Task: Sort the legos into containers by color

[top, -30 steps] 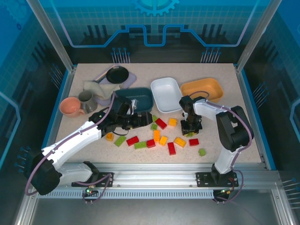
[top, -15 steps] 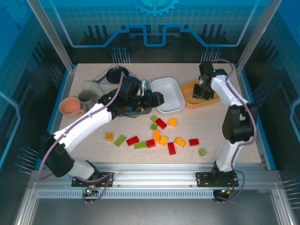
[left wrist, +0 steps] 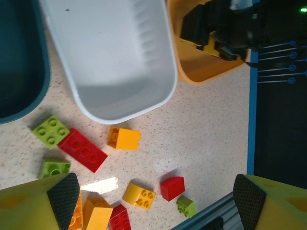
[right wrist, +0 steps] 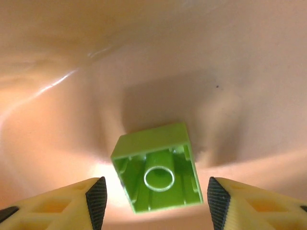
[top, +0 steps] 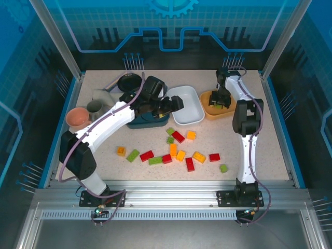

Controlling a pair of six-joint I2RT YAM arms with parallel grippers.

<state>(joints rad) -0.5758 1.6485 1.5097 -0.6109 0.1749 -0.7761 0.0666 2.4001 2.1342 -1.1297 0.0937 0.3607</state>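
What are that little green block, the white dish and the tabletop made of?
Green block: looks like hard moulded plastic, smooth with a slight sheen; its hollow underside shows a moulded tube and ribs.
White dish: probably plastic, maybe glazed ceramic; glossy, with soft reflections.
Tabletop: speckled beige and matte, likely laminate.

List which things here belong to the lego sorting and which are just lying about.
Job in hand: legos, teal dish, white dish, yellow dish, green lego lying in the yellow dish.

Lying about: pink cup, grey mug, black pan, cloth.
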